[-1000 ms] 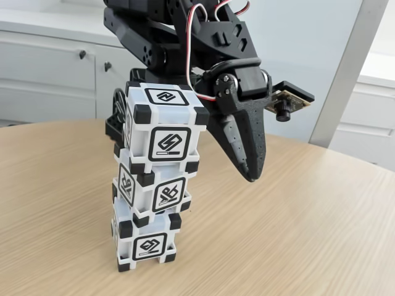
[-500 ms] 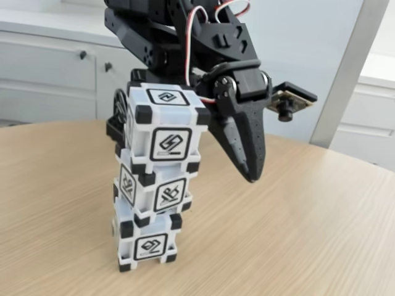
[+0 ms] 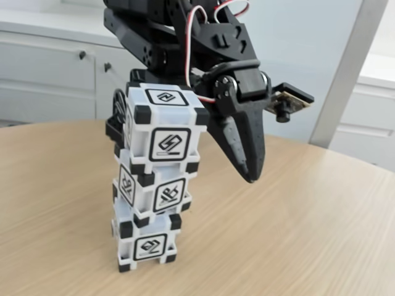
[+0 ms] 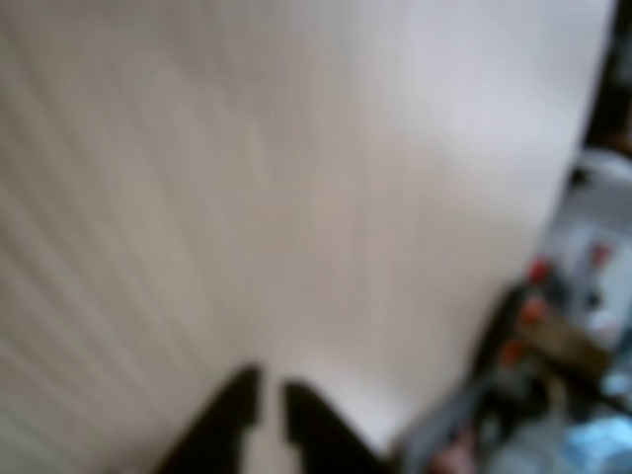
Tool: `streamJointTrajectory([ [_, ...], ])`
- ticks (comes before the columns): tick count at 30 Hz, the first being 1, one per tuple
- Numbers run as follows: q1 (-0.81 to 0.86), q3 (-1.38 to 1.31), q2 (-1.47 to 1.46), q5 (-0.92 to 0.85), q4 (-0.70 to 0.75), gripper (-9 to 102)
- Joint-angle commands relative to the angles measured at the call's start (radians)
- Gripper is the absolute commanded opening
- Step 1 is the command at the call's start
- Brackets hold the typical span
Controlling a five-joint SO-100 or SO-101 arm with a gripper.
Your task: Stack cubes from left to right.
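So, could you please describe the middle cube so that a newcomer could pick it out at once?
On the wooden table a three-cube tower stands in front of the black arm. The middle cube sits between the top cube and the bottom cube. Unlike them, it is twisted and tilted, its front glyph slanted.

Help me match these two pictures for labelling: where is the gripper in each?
Fixed view: the gripper hangs right of the stack of cubes, tips pointing down above the table, apart from the stack.
Wrist view: the gripper enters at the bottom edge, left of centre, blurred.
Shared landmark: the pale wooden table.
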Motion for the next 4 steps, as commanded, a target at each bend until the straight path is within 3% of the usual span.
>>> streamJointTrajectory([
  [1, 0.008, -0.006, 0.009, -0.011, -0.003, 0],
  [4, 0.008, -0.006, 0.009, -0.014, -0.003, 0],
])
